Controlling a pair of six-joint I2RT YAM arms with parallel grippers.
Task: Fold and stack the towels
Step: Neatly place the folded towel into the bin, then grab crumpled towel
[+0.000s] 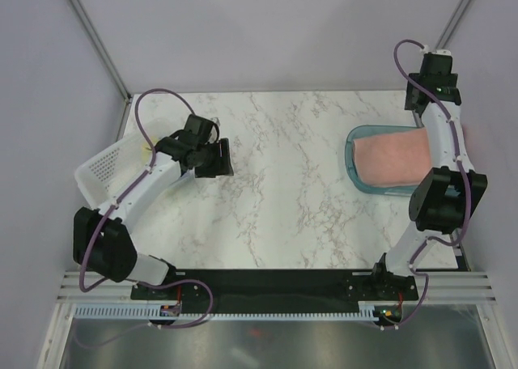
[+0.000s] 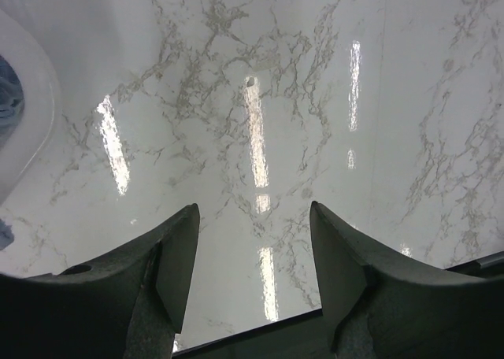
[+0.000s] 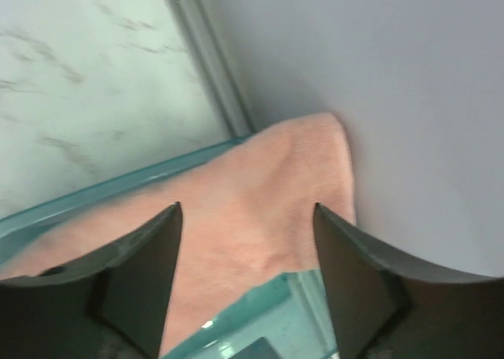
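A folded salmon-pink towel (image 1: pixel 392 159) lies in the teal tray (image 1: pixel 354 168) at the right of the table. In the right wrist view the pink towel (image 3: pixel 260 209) drapes over the tray's rim (image 3: pixel 118 187) against the wall. My right gripper (image 3: pixel 247 209) is open and empty above it. My left gripper (image 1: pixel 225 159) is open and empty over bare marble beside the white basket (image 1: pixel 101 171); it also shows in the left wrist view (image 2: pixel 253 209). A bit of blue-grey cloth (image 2: pixel 9 99) shows inside the basket. The pale-yellow-and-teal towel is mostly hidden by the left arm.
The white perforated basket's rim (image 2: pixel 35 115) sits at the left of the left wrist view. The marble tabletop (image 1: pixel 283 167) stretches between basket and tray. Grey walls enclose the table, close behind the tray. A black rail runs along the near edge.
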